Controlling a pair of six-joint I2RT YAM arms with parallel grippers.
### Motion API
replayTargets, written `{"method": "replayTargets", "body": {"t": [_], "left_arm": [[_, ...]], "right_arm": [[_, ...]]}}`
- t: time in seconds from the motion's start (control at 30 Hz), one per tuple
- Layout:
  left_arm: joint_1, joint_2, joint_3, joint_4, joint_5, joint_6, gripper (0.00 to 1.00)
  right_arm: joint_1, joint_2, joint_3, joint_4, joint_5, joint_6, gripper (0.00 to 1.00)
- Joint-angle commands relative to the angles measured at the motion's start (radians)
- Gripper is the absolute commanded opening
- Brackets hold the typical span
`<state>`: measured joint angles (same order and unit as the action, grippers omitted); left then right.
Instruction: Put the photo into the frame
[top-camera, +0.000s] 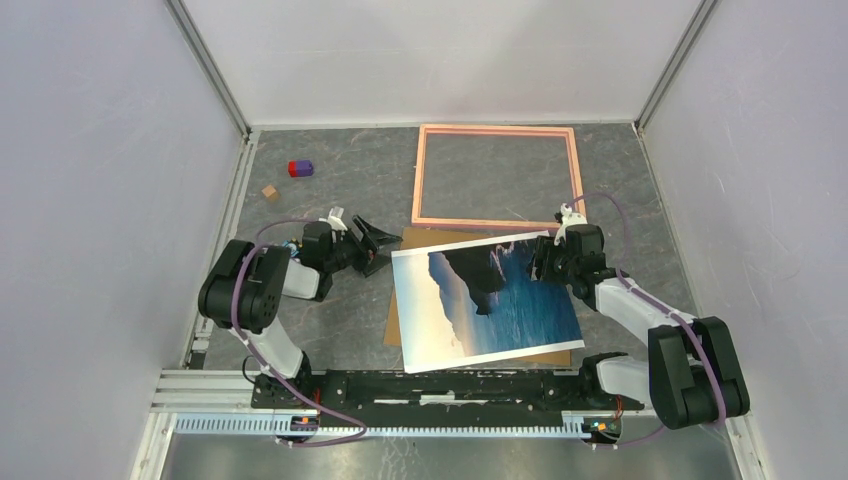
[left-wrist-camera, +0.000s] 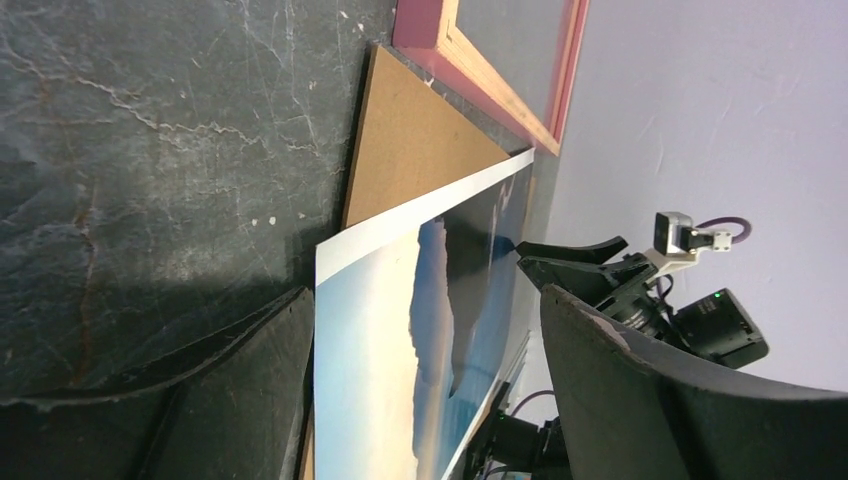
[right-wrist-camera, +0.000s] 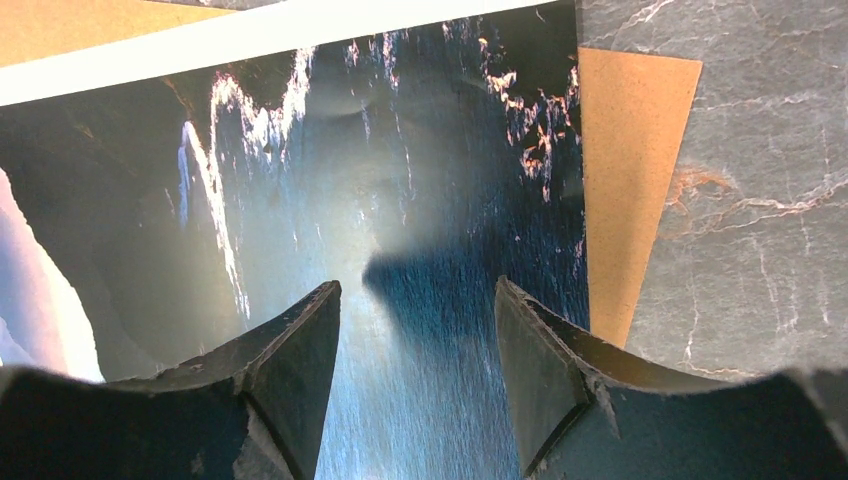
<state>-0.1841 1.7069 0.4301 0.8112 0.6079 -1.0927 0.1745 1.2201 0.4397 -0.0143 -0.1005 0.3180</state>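
The photo (top-camera: 485, 300), showing dark cliffs, blue sea and a white border, lies picture-up and skewed on a brown backing board (top-camera: 410, 240). The salmon-pink frame (top-camera: 497, 222) lies flat just beyond it. My left gripper (top-camera: 375, 245) is open at the photo's far left corner; in the left wrist view the photo (left-wrist-camera: 380, 340) shows its picture face at a slant between the wide-apart fingers (left-wrist-camera: 250, 400). My right gripper (top-camera: 540, 262) is open and low over the photo's far right part. In the right wrist view the photo (right-wrist-camera: 400, 150) fills the gap of that gripper (right-wrist-camera: 418, 295); contact cannot be told.
A purple and red block (top-camera: 300, 168) and a small brown cube (top-camera: 270, 191) sit at the far left. The backing board shows in both wrist views (left-wrist-camera: 410, 140) (right-wrist-camera: 630, 170). Grey walls enclose three sides. A metal rail (top-camera: 400, 420) runs along the near edge.
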Motion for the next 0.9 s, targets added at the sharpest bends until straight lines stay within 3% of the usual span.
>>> {"method": "replayTargets", "body": {"t": [0.0, 0.1, 0.2, 0.3, 0.4, 0.6, 0.77, 0.87], "left_arm": [[0.006, -0.021, 0.002, 0.052, 0.018, -0.045, 0.89], [-0.004, -0.059, 0.027, -0.079, -0.022, 0.01, 0.91], [-0.013, -0.044, 0.042, -0.07, 0.002, 0.012, 0.89], [-0.012, 0.007, 0.042, 0.079, 0.089, -0.039, 0.78], [-0.01, 0.02, 0.02, 0.182, 0.107, -0.077, 0.75], [-0.008, -0.05, 0.001, 0.095, 0.068, -0.039, 0.76], [-0.029, -0.05, -0.003, 0.074, 0.046, -0.049, 0.66], [-0.055, -0.085, 0.035, -0.09, 0.003, 0.022, 0.59]], "right_arm": [[-0.003, 0.025, -0.033, -0.011, -0.001, 0.0, 0.64], [-0.003, 0.036, -0.03, -0.003, -0.014, 0.004, 0.64], [-0.004, 0.043, -0.024, -0.003, -0.015, 0.002, 0.64], [-0.003, 0.051, -0.016, -0.008, -0.015, -0.004, 0.64], [-0.003, 0.053, -0.009, -0.015, -0.015, -0.011, 0.64], [-0.003, 0.056, -0.007, -0.02, -0.006, -0.025, 0.64], [-0.003, 0.061, -0.013, -0.011, -0.01, -0.024, 0.64], [-0.004, 0.057, -0.01, -0.015, -0.011, -0.036, 0.64]]}}
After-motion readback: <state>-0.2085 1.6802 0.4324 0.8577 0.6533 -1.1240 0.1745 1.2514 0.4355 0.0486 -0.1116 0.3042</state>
